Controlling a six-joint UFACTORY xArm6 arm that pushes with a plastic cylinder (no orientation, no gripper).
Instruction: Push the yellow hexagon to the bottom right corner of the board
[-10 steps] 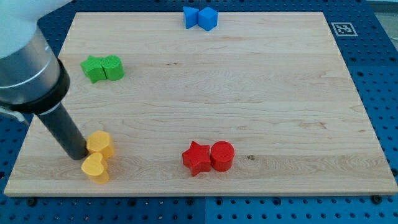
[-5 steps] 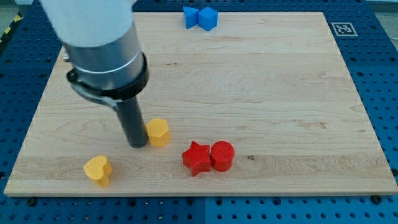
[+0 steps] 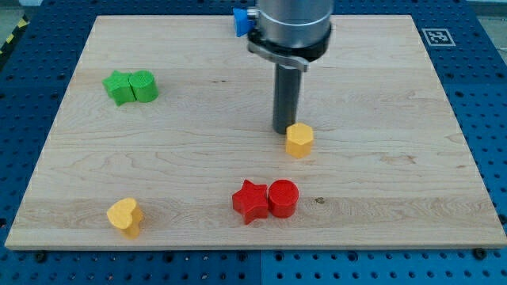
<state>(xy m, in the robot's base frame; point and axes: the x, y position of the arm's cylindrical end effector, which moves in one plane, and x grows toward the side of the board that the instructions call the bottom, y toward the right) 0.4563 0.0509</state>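
The yellow hexagon (image 3: pixel 299 139) lies near the middle of the wooden board (image 3: pixel 372 95), a little right of centre. My tip (image 3: pixel 284 131) stands just at the hexagon's upper left, touching or nearly touching it. The dark rod rises from there toward the view's top and hides part of the blue blocks.
A yellow heart (image 3: pixel 125 215) lies at the bottom left. A red star (image 3: pixel 251 201) and a red cylinder (image 3: pixel 283 198) sit together below the hexagon. A green star (image 3: pixel 120 87) and a green cylinder (image 3: pixel 144 85) sit at the upper left. A blue block (image 3: pixel 240 21) shows at the top edge.
My tip has moved right and up across the board, pushing the yellow hexagon away from the yellow heart to the board's middle right. The heart stayed at the bottom left.
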